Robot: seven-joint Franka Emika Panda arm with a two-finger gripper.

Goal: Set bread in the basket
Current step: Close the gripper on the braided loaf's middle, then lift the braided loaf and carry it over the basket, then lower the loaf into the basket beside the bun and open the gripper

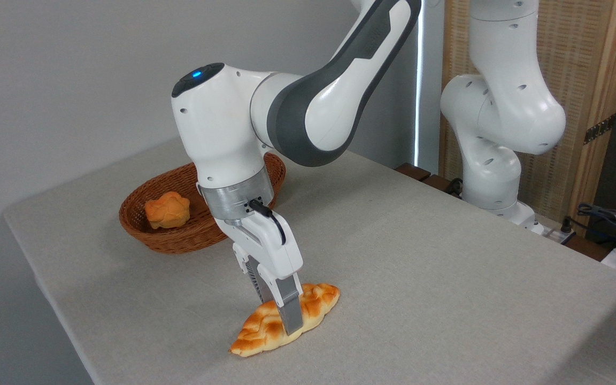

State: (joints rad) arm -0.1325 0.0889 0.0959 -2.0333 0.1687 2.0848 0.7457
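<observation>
Gripper [280,313] straddles the bread [286,320], whether clamped unclear; grasp step, then a lift toward the basket [142,235] at ten o'clock.

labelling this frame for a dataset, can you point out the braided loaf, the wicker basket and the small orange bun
braided loaf [257,331]: fixed camera view, on its golden-brown crust left of the gripper finger.
wicker basket [166,241]: fixed camera view, on its near outer wall.
small orange bun [167,209]: fixed camera view, on the middle of its top.

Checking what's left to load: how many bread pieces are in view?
2: the braided loaf lies on the table between the gripper's fingers; a small orange bun sits in the basket, left of the arm.
</observation>
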